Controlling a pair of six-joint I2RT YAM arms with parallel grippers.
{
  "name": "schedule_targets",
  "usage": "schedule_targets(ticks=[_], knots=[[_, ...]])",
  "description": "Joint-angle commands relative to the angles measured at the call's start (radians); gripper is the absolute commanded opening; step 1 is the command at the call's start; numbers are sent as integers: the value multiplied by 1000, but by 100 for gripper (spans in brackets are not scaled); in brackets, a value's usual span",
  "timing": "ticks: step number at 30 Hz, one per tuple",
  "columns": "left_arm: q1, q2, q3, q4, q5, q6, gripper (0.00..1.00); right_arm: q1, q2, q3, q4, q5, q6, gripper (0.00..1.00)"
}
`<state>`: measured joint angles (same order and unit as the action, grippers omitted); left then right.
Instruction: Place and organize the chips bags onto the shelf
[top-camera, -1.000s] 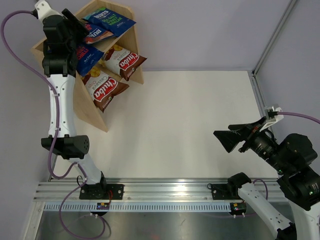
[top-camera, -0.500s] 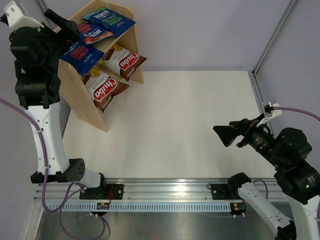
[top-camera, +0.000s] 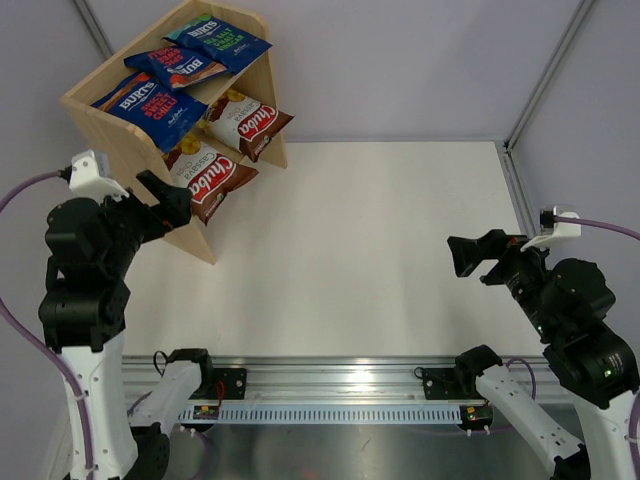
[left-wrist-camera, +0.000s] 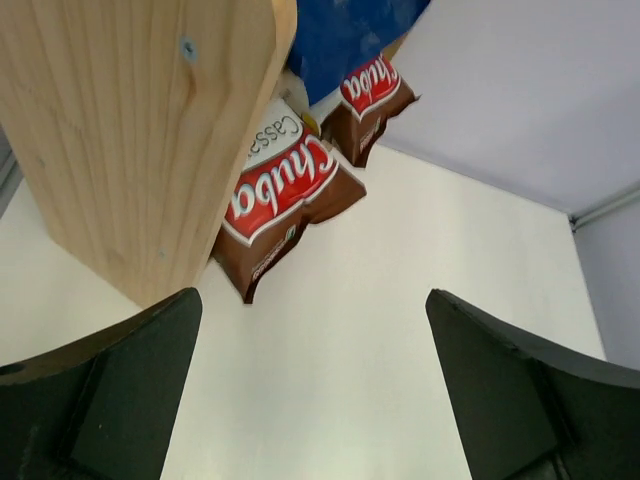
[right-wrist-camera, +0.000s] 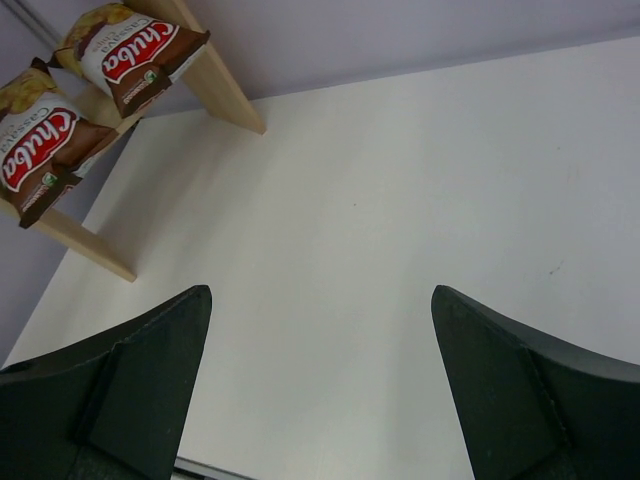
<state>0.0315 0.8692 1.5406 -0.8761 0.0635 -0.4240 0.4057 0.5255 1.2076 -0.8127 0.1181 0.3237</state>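
White table (top-camera: 400, 230): wall along the 12 o'clock edge, wall and corner post at 3 o'clock, metal rail (top-camera: 340, 375) at 6 o'clock. Broad white surface from centre out to 3 o'clock.

Shelf (top-camera: 190, 240): at 10 o'clock corner, set at an angle, solid side panel toward the left arm.

Left gripper (top-camera: 165, 197): raised against shelf's near panel, fingers spread wide, holding nothing.

Right gripper (top-camera: 462, 255): at 4 o'clock, spread wide, holding nothing, well apart from shelf.

Lower tier: near Chuba bag (top-camera: 208, 178) and far Chuba bag (top-camera: 248, 125) side by side, ends overhanging the front. Near one at 11 o'clock of left fingers in wrist view, apart.

Upper tier: near Burts bag (top-camera: 148, 104), middle Burts bag (top-camera: 178, 66), far Burts bag (top-camera: 220, 40), in a row.
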Motion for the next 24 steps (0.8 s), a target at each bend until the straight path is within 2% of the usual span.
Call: schedule_targets(ticks=[1,5,8,9,10,12,16,20,24], knots=[[-4,-145,-68,-57,62,122,99,-1,-12,-11,-12,98,-40,99],[-8,-312,-303,-29,139,208,99,-1,-19,-28,-45,136,-57,100],[-21,-471,-446,74,189,183,99,-1,-21,-37,-68,143,-63,99],[-19,-504,-544,130,214,176,99,-1,-22,-42,-83,152,-60,99],[-19,-531,-580,150,273,179,99,-1,-24,-48,-88,152,-63,99],[-19,-605,-664,187,295,183,99,-1,-31,-68,-98,163,-74,99],[-51,-679,-721,224,201,160,99,-1,-64,-97,-88,170,-81,99],[-82,-670,-744,244,124,175,99,-2,-100,-146,-54,140,-104,99],[-91,-671,-796,278,44,180,99,-1,-128,-183,-25,175,-94,99]])
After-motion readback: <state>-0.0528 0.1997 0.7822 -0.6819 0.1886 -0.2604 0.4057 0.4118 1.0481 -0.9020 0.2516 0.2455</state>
